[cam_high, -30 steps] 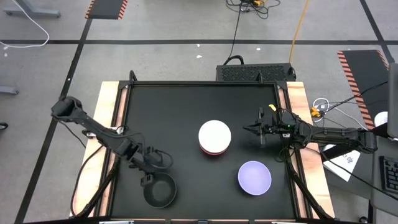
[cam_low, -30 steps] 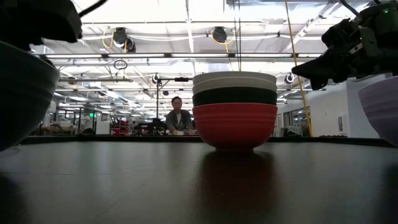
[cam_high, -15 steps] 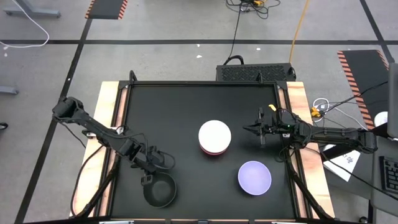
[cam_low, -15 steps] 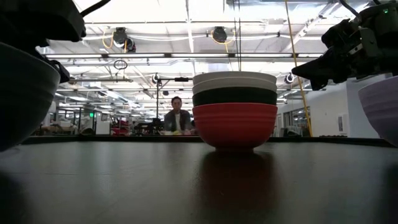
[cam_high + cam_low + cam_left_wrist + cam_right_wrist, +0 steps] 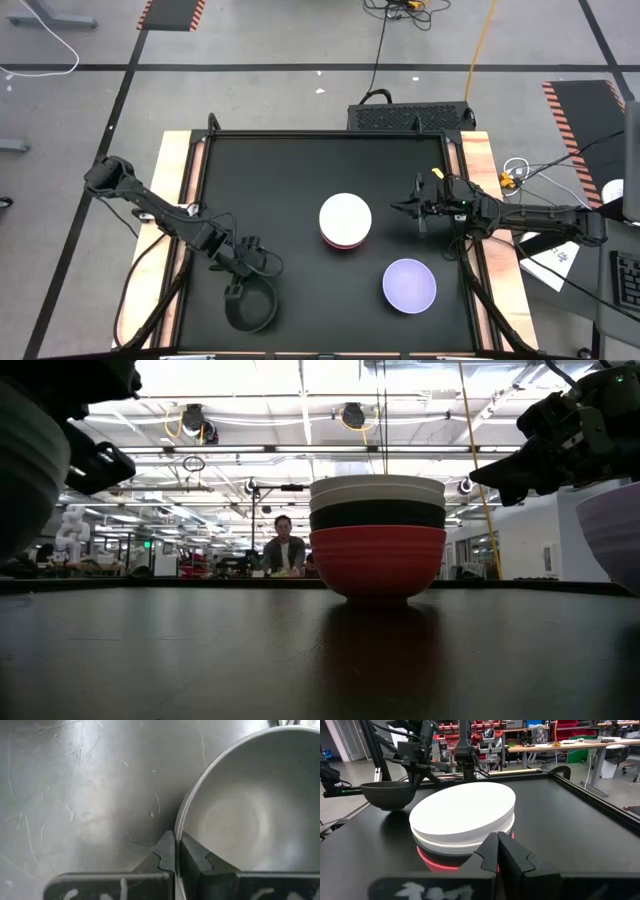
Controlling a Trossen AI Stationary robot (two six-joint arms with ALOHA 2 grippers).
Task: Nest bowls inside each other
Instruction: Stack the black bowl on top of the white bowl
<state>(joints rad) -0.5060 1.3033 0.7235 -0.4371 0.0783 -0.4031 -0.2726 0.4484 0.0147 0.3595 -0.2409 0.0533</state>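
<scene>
Bowls sit on the black table top (image 5: 250, 190), a dark matte sheet with pale wooden strips along both long sides and fine scratches that show in my left wrist view. Around it lies grey concrete floor with black tape lines, orange-and-black hazard mats and loose cables. Level across the table, the room beyond is a bright workshop with ceiling lights and benches, and a person (image 5: 283, 546) sits far back behind the stack.

Near the table's middle stands the stack of bowls (image 5: 345, 221): a red bowl (image 5: 378, 561) at the bottom, a black one (image 5: 377, 515) inside it, then white ones (image 5: 377, 489) on top, all upright with smooth rounded walls. The lavender bowl (image 5: 409, 284) sits alone toward the near right corner, well apart from the stack, open side up.

My left gripper (image 5: 240, 285) has its fingers pinched together on the rim of the other black bowl (image 5: 250, 309) near the front left edge; in my wrist view the rim runs between my two fingers (image 5: 162, 856), one inside the bowl and one outside. That bowl looks tilted.

My right gripper (image 5: 402, 208) hangs just right of the stack with its fingers closed on nothing.
</scene>
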